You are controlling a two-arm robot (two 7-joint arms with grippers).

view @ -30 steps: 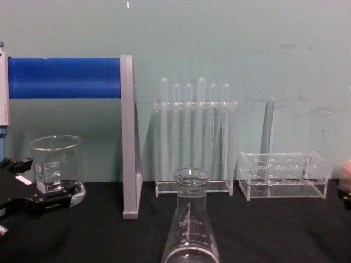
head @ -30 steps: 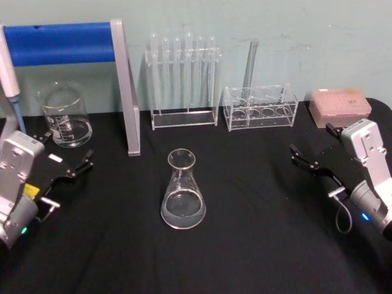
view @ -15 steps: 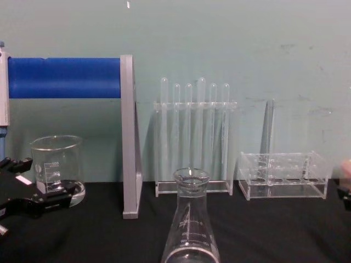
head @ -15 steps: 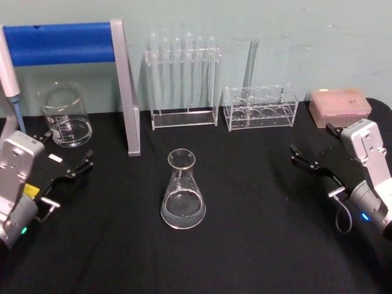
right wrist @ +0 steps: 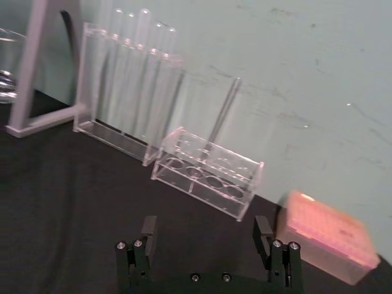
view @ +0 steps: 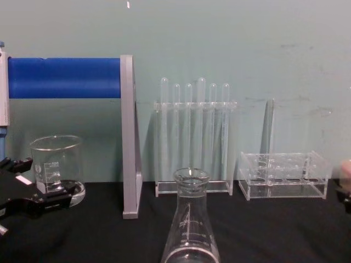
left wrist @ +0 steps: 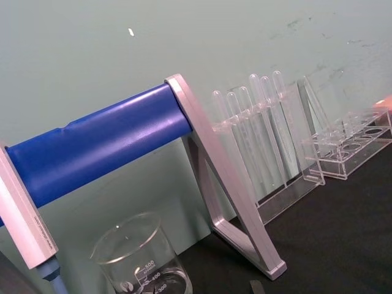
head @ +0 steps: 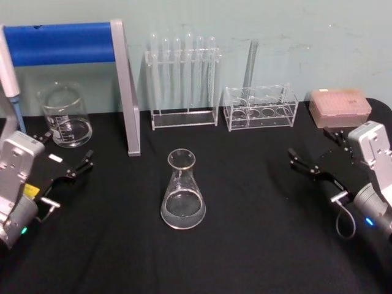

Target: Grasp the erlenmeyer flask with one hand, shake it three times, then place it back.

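The erlenmeyer flask (head: 182,195) stands upright on the black table, mid-front, with a little clear liquid in its wide base; the chest view shows it close up (view: 190,224). My left gripper (head: 67,147) is open at the left, well clear of the flask, near the beaker; it enters the chest view at the left edge (view: 39,181). Off to the right of the flask my right gripper (head: 310,145) is open with nothing between its fingers. Its two black fingertips stand wide apart in the right wrist view (right wrist: 205,233).
A glass beaker (head: 64,116) sits back left beside a blue-and-grey stand (head: 125,92). At the back are a tube rack (head: 182,79), a low clear rack (head: 260,107) and a pink tip box (head: 340,105). Bare black table surrounds the flask.
The right arm has shifted slightly nearer and to the right, gripper still open. The flask and the left arm have not moved.
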